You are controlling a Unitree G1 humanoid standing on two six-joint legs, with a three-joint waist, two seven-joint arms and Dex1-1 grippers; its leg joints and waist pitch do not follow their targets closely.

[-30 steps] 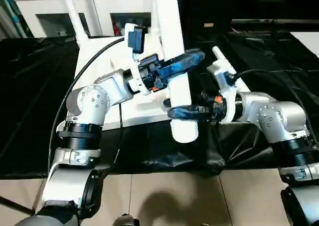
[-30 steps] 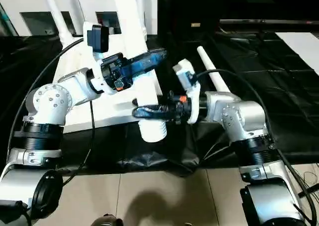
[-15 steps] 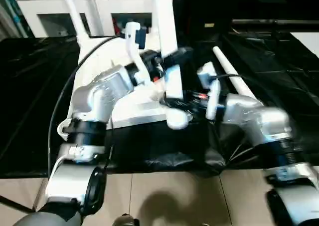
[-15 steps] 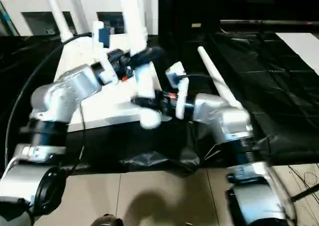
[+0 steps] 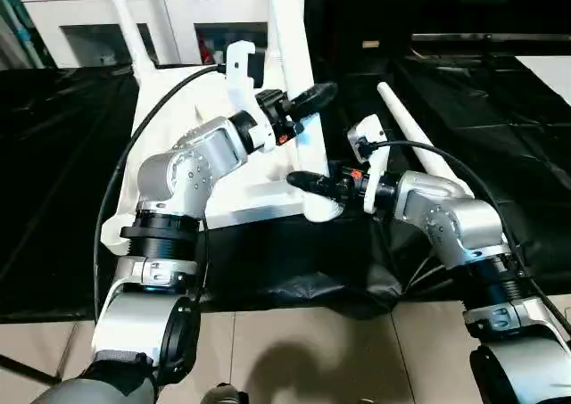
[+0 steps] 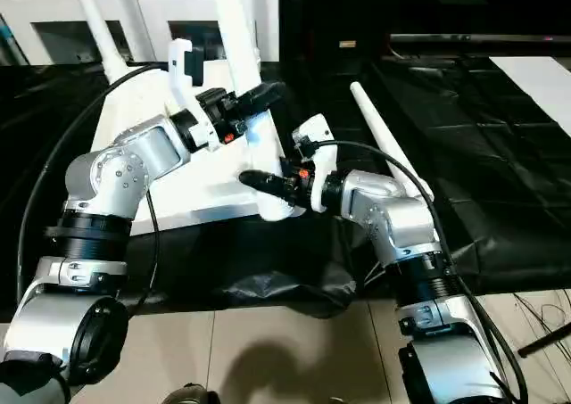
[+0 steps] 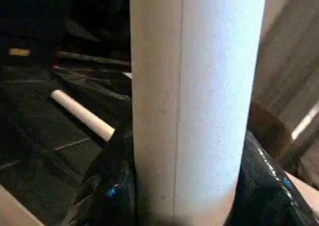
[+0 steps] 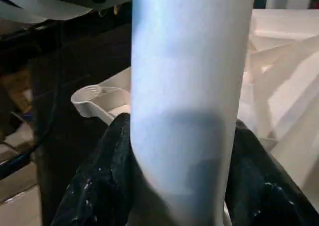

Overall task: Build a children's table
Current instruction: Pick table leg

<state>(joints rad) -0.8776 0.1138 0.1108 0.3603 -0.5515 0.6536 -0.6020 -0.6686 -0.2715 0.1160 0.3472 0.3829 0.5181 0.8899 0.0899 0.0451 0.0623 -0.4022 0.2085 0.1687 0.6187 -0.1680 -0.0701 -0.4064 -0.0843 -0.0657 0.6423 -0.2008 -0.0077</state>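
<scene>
Now both your grippers, left gripper [image 5: 299, 110] and right gripper [image 5: 312, 185], clamp the leg [image 5: 290, 56]; misalignment at the tabletop [image 5: 169, 110] corner could jam it.

1. Indoor test/demo space, prob. a lab or staged room.
2. Black plastic sheeting [image 5: 53, 154] spread over the work area.
3. Beige tiled floor [image 5: 294, 350] in front.
4. White cabinet w/ glass doors [image 5: 178, 20] behind.

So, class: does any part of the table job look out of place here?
One spare leg lies loose on the black sheet, apart from the tabletop. The left hand and right hand grip another leg by its near corner.
</scene>
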